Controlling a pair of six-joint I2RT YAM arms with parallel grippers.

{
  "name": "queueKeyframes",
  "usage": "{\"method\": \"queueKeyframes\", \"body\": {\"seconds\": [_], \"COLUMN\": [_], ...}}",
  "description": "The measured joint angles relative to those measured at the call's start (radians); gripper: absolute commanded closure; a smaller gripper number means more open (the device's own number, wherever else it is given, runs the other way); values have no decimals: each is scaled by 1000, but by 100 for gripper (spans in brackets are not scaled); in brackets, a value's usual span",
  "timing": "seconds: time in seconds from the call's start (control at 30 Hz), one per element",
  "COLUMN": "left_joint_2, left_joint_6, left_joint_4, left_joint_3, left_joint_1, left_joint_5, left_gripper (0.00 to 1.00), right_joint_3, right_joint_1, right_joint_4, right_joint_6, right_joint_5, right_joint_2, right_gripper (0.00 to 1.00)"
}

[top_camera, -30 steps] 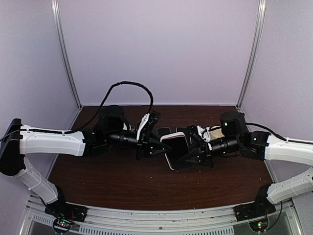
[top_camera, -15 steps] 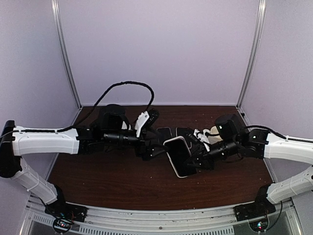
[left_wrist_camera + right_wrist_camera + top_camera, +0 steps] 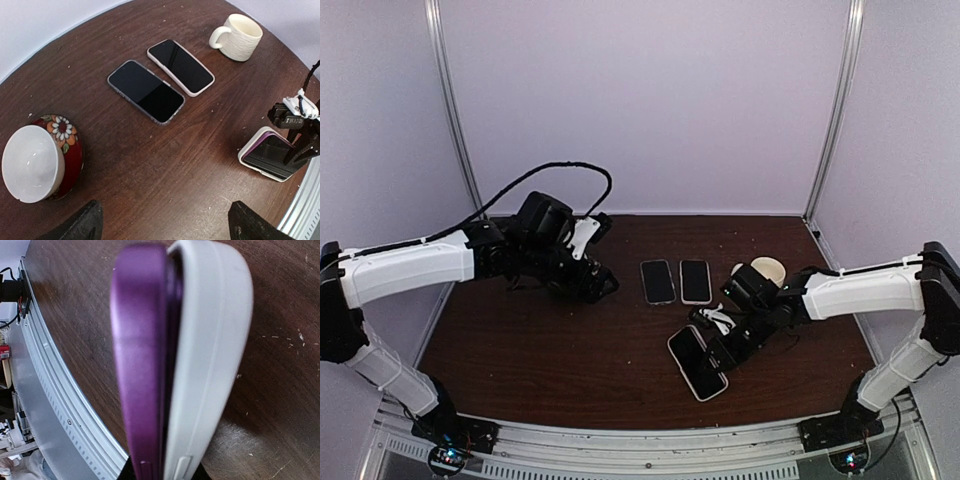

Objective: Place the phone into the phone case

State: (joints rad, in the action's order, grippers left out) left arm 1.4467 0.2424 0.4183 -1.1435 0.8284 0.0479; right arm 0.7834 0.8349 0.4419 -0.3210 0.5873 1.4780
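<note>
A purple phone (image 3: 140, 365) sits partly inside a white phone case (image 3: 212, 350); the two are seen edge-on in the right wrist view, with a dark gap between them along one side. My right gripper (image 3: 728, 347) is shut on one end of the pair, its fingers (image 3: 131, 471) barely showing at the bottom. From above, the cased phone (image 3: 697, 363) rests screen-up, low over the table's front middle. It also appears as the cased phone (image 3: 267, 160) at the right of the left wrist view. My left gripper (image 3: 596, 281) stands open and empty at the back left, well away.
Two other phones (image 3: 658, 281) (image 3: 695, 281) lie side by side at the table's middle back. A cream mug (image 3: 767, 270) stands behind the right gripper. A red floral bowl (image 3: 42, 162) sits by the left gripper. The metal front rail (image 3: 60, 405) runs close to the held phone.
My left gripper opened, let go of the phone and drew back to the left. My right gripper carried the phone and case down and toward the table's front.
</note>
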Motion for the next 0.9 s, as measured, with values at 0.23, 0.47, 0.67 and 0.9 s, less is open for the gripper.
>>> {"method": "queueKeyframes", "body": {"seconds": [0.23,0.47,0.67,0.9], "left_joint_2": [53,56,34,24], "left_joint_6": [-21,-27,-32,-37], "left_joint_4": [143,151,150,149], "left_joint_3": [-80,-76,-55,-53], "left_joint_1": [-37,-51,-87,-95], "left_joint_5": [29,52,56,77], "left_gripper": [9,9,9,25], "right_joint_3": [123,196,227,249], "right_joint_1": [-50,-61,-61,-59], "right_joint_4": [124,234,288,336], "right_joint_6": [8,34,47,49], "right_joint_5": [-26,-124,-208,-293], "right_joint_2": [113,180,218,224], "right_gripper": [68,62,44,51]}}
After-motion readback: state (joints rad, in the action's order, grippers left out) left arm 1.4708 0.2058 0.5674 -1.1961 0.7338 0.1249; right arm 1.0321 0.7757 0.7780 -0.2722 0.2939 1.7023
